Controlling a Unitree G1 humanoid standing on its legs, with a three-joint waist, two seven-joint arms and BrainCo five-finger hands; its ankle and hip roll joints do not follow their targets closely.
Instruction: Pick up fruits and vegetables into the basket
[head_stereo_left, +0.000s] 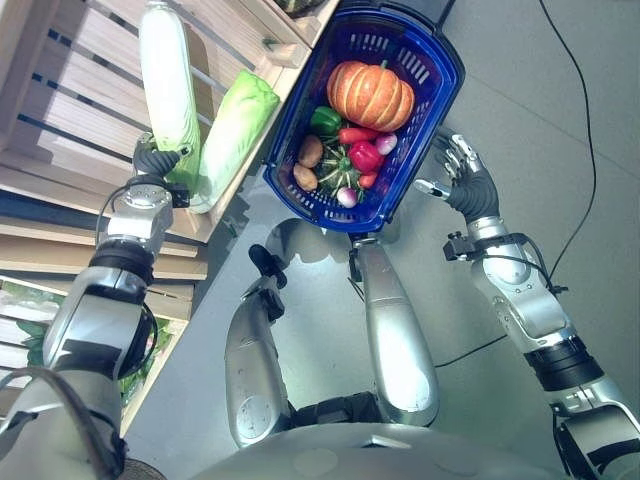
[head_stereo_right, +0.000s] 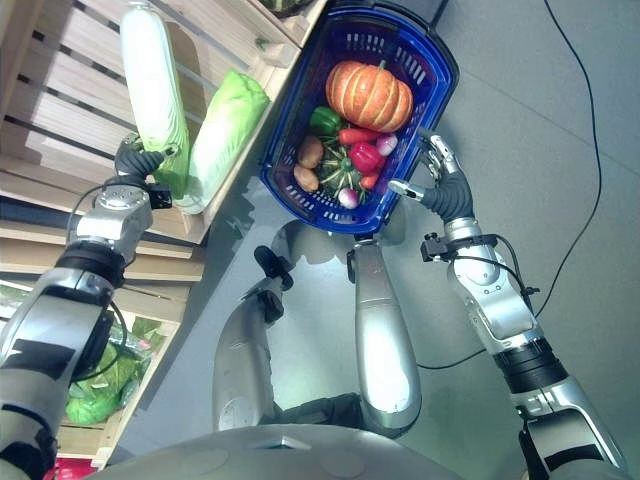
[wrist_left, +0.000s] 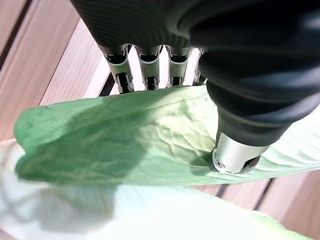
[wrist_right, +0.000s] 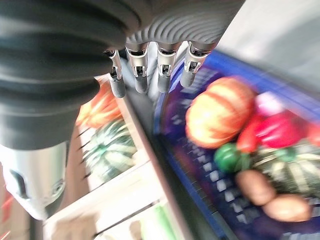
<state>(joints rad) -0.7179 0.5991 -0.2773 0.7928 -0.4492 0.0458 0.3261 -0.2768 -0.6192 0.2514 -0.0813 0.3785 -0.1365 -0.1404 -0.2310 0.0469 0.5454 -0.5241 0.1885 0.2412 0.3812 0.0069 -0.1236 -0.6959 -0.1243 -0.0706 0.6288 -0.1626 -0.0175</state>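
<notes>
Left eye view puts the cabbage (head_stereo_left: 167, 95), a long pale one, on the slatted wooden shelf (head_stereo_left: 70, 110) at the left, with the left hand (head_stereo_left: 155, 162) clamped on its near, leafy end. A second, greener cabbage (head_stereo_left: 235, 135) leans just to its right, against the shelf edge. The left wrist view confirms the grip: the fingers (wrist_left: 145, 67) go down behind the green leaf and the thumb (wrist_left: 235, 152) presses into it from the front, so the leaf end is pinched between them. By my reckoning the step in hand is the pick of this cabbage, with the carry to the basket (head_stereo_left: 435, 75) not yet made. The basket, blue, sits on the floor to the right of the shelf and already holds a pumpkin (head_stereo_left: 371, 94), a green pepper (head_stereo_left: 325, 121), red peppers (head_stereo_left: 364, 155), potatoes (head_stereo_left: 308, 162) and a small striped squash (head_stereo_left: 336, 170). The next move likely calls for lifting the cabbage clear of the shelf lip and swinging it right, over the basket rim; being long and held by one end, it may droop or slip. The right hand (head_stereo_left: 460, 172) hangs beside the basket's near right rim, fingers spread loose and holding nothing.
</notes>
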